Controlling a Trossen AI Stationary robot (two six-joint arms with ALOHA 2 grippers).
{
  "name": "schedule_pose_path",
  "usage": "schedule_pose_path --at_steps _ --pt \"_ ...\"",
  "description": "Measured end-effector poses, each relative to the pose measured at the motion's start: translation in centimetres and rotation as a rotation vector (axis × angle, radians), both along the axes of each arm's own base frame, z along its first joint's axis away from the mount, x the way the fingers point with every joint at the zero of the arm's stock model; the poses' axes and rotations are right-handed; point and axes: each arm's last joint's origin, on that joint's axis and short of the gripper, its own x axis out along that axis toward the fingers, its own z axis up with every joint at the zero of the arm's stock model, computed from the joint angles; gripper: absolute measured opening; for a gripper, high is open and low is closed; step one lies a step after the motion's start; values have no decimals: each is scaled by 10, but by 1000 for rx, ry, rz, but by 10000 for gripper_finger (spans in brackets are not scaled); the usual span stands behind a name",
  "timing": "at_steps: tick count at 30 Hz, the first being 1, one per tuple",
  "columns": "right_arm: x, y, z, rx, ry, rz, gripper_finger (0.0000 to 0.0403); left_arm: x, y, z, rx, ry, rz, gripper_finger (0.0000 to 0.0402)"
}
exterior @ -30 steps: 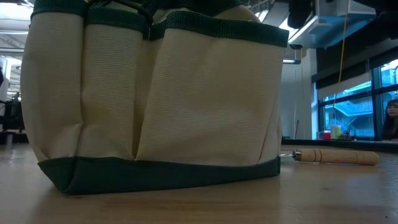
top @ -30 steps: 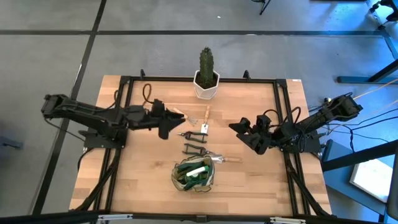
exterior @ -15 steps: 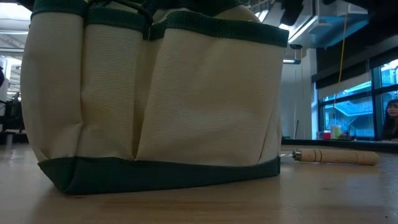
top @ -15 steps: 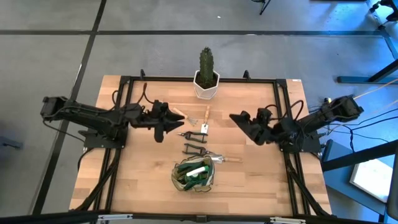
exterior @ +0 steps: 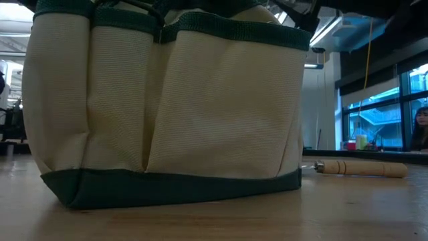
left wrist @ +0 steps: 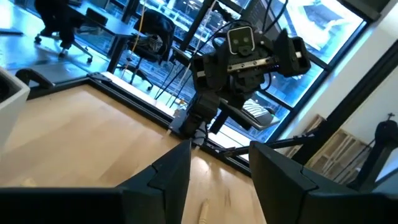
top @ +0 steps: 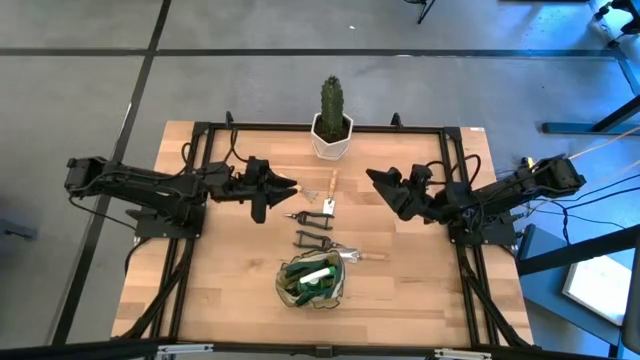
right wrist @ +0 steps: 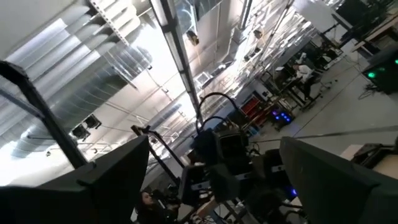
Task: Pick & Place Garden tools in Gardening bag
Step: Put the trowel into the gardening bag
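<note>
The olive and tan gardening bag [top: 312, 282] stands on its base near the table's near edge, with green things inside; it fills the low view [exterior: 167, 107]. Dark pruning shears [top: 313, 238] lie just beyond it. A small tagged tool [top: 312, 212] and wooden-handled tools [top: 331, 184] lie farther back. A wooden-handled trowel [top: 362, 255] lies beside the bag, its handle in the low view [exterior: 361, 167]. My left gripper [top: 287, 187] is open and empty, left of the tools. My right gripper [top: 374, 179] is open and empty, right of them, raised.
A green cactus in a white pot [top: 331, 125] stands at the middle of the far edge. A black frame [top: 450, 170] runs around the tabletop. There is bare wood to the left and right of the bag.
My right gripper has gone toward the far edge and somewhat toward the table's middle, staying open. My left gripper has stayed about where it was. The tools and the bag have kept still.
</note>
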Motion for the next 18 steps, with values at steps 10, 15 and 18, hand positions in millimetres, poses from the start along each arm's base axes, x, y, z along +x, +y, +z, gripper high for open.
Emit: schedule_pose_path --at_steps 10,15,18 --pt "17 -5 6 -96 127 94 362 0 0 -3 -30 29 0 152" --pt "41 -3 12 -156 486 178 362 0 -1 -9 -43 90 -19 152" --pt "45 -2 19 -220 741 193 362 0 -1 -11 -61 108 -32 152"
